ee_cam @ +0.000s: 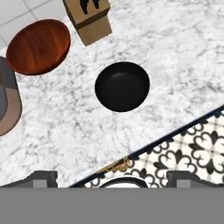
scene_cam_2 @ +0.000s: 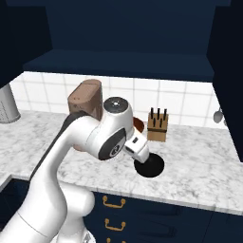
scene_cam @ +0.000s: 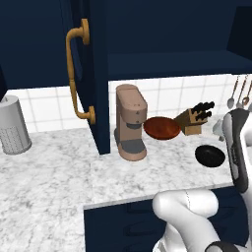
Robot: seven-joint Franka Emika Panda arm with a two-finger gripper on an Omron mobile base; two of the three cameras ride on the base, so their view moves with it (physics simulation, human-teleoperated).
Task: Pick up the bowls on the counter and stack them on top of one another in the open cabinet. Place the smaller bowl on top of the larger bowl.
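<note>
Below my tool, whose jaws stand wide and hold nothing, a small glossy black bowl sits on the grey-white marbled tabletop near its front edge. I judge I'm lining up a first pick: next I should descend and pinch its rim. My arm reaches forward, hand pointing straight down. The wide reddish-brown bowl lies further back, beside the wooden knife block.

This is a home kitchen (a rendered one). A grey-white marbled stone counter runs below navy-blue wall cabinets with a curved brass handle. White wall tiles back a brown coffee machine, a wooden knife block and hanging metal utensils. Patterned black-and-white floor tiles lie below.
</note>
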